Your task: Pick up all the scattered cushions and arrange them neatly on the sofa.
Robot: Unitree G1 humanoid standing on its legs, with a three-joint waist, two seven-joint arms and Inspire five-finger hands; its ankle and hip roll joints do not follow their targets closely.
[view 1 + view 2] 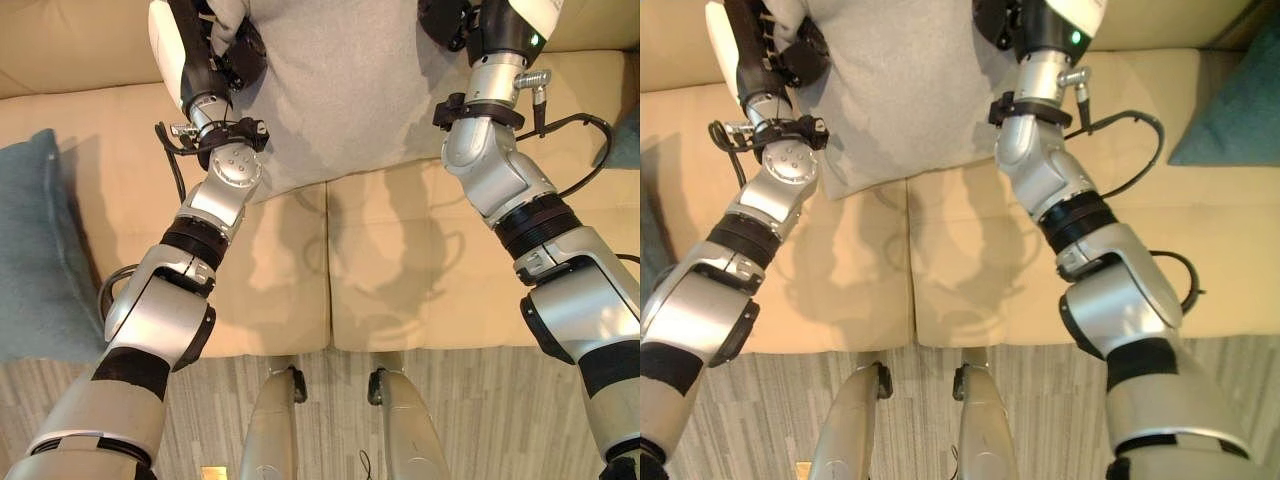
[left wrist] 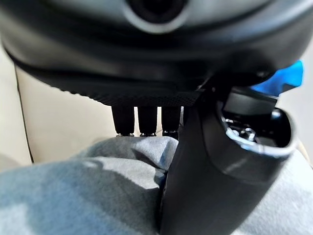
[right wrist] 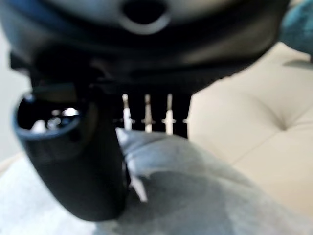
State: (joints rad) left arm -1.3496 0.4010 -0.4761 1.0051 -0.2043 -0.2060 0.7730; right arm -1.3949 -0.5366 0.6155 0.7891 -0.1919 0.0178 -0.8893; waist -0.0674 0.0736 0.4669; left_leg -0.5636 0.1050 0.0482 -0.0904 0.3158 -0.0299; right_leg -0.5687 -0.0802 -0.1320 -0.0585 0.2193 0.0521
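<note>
Striped flooring (image 1: 470, 400) is lying nearest me, with the beige sofa (image 1: 400, 290) beyond. I am gripping a grey cushion (image 1: 340, 90) over the seat, my left robot hand (image 2: 215, 171) and right robot hand (image 3: 73, 161) each pinching an edge, which my wrist views reveal. Teal cushions are showing left (image 1: 35, 250) and right (image 1: 1240, 100).

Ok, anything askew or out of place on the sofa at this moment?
Nothing stands out. The left hand and right hand pinch the grey cushion against the sofa back; its cloth bunches at both grips. Teal cushions sit at either end.
</note>
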